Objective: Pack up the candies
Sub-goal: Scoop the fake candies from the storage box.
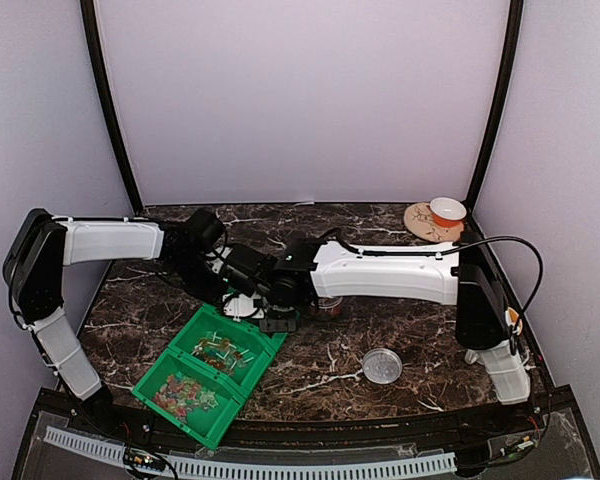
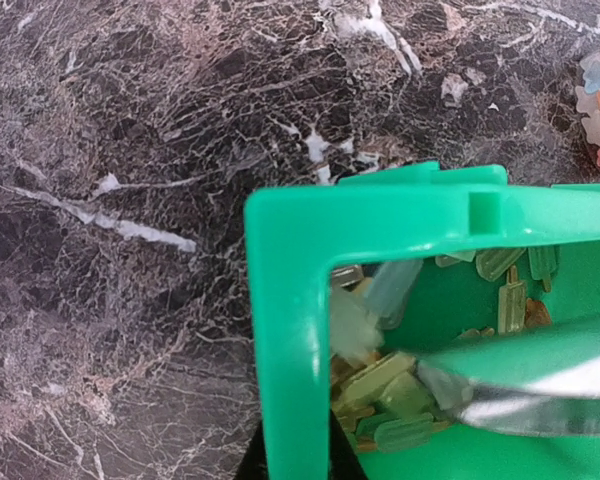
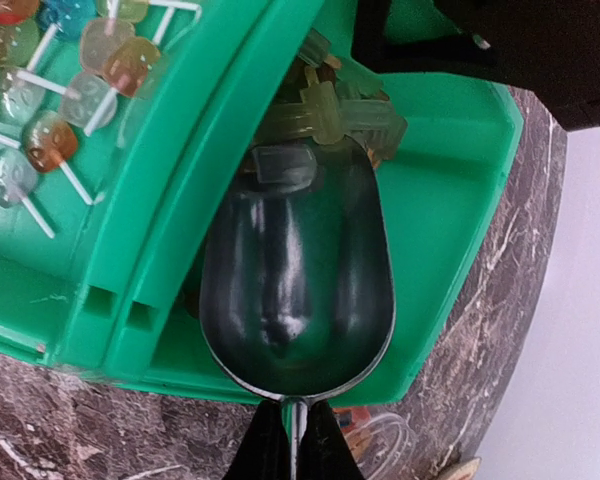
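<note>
Right end effector (image 3: 292,445): fingers pinched tight on the thin handle of a metal scoop (image 3: 295,270), bowl pointing away from the wrist.
Desk (image 2: 130,250): dark marble with white veins, carrying everything else.
Green bin (image 2: 380,215): corner wall clamped between the fingers of the left end effector (image 2: 292,458), which is closed down onto the plastic; second green bin (image 3: 40,270) right alongside.
Scoop bowl: inside the held bin, shiny, mostly bare, tip against the sweets.
Clear round jar (image 1: 382,366): on the desk, well apart to the right of the bins.
Candies (image 3: 330,115): pale yellow-green ice-pop-shaped pieces heaped in the bin corner at the scoop tip.
Lollipops (image 3: 70,100): orange, green and blue on white sticks, in the neighbouring bin.
</note>
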Controlling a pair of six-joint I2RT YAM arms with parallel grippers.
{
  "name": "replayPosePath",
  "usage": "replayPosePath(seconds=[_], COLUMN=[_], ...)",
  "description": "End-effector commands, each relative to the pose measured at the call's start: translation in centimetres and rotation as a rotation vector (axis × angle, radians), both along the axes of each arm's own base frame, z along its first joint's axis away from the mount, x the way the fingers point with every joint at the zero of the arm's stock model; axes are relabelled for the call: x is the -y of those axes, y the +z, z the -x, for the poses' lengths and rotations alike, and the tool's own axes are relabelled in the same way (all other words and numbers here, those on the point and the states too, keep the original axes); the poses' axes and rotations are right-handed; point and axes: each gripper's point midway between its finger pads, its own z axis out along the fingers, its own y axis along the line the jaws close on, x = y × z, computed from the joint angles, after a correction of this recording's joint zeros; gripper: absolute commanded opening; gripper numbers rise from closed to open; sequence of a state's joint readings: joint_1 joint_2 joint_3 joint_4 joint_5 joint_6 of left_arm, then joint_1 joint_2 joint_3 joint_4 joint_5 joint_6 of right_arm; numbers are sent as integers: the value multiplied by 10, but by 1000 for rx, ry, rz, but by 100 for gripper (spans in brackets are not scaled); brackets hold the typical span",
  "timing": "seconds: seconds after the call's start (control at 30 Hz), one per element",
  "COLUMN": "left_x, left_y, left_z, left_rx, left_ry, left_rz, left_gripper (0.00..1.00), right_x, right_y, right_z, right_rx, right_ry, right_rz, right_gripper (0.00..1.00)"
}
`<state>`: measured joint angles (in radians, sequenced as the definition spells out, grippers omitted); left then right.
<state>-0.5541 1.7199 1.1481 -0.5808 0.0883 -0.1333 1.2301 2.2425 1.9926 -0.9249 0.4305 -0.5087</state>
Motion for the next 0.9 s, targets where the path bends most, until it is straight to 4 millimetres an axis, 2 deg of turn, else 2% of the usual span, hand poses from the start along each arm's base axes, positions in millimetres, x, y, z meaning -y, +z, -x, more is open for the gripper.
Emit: replayPosePath(seconds=[0.0,0.1,0.2,0.3,0.4,0.5,0.67,0.8,0.87], left_x=[17,17,18,22,26,30,30,28,29], left_y=[45,47,51,55,59,63,61,61,61], left_z=[-8,-7,-7,-5,-3,-2,-1,-2,-2], left_rx=[126,134,142,143,149,153,150,155,155], left_ry=[-50,-53,-57,-67,-83,-95,-95,-91,-91], left_rz=[105,112,128,149,180,206,206,196,200], left_gripper=[0,0,0,0,0,0,0,0,0], right_x=[9,14,16,11,1,-16,-41,-28,-25], right_y=[-40,-39,-38,-45,-61,-69,-56,-61,-56], right_z=[47,47,37,24,21,27,28,17,16], right_rx=[-272,-316,-323,-343,-372,-426,-441,-414,-433], right_ry=[121,104,65,1,-40,-38,-29,-119,-128], right_rz=[31,6,-37,-102,-147,-223,-398,-328,-345], right_gripper=[0,0,0,0,0,0,0,0,0])
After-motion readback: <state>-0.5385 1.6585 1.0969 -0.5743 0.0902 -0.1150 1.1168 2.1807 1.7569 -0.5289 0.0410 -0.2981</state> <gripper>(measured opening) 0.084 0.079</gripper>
